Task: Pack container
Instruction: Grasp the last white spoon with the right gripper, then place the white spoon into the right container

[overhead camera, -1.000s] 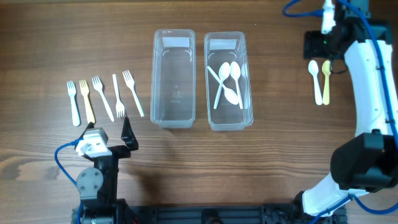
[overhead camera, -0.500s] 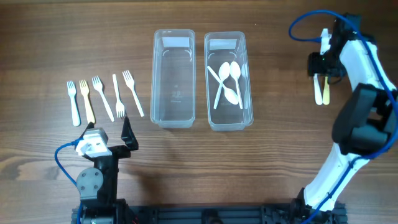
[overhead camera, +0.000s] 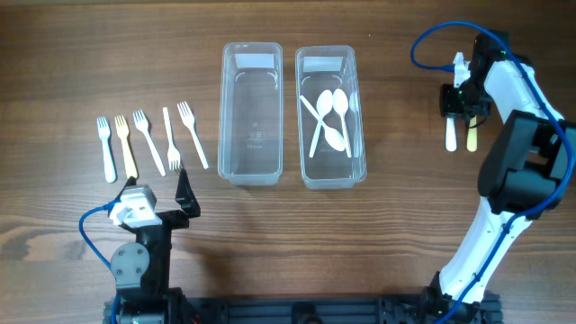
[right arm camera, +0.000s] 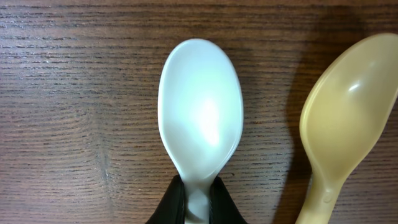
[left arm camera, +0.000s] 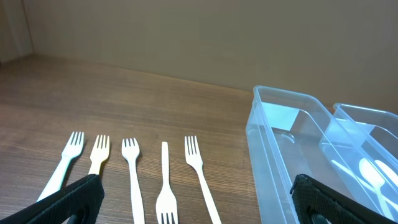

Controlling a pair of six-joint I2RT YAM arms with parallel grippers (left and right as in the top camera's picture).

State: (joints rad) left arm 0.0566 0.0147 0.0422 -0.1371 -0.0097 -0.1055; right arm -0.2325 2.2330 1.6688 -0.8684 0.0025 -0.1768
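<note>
While your right gripper (right arm camera: pixel 198 202) clenched the white spoon (right arm camera: pixel 200 109) and left gripper (overhead camera: pixel 155 196) sat released, you were mid-pickup; next it likely needed carrying toward 9 o'clock into the spoon container (overhead camera: pixel 301 117)

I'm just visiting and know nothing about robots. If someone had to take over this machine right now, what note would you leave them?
Right gripper: shut on the neck of the white spoon, which does not look lifted off the table yet. A yellowish spoon lies beside it.
Left gripper: open, empty, near the five forks.
Done: three spoons lie in the right container.
Left: both outside spoons, then all the forks. The left container is empty, probably meant for them.
</note>
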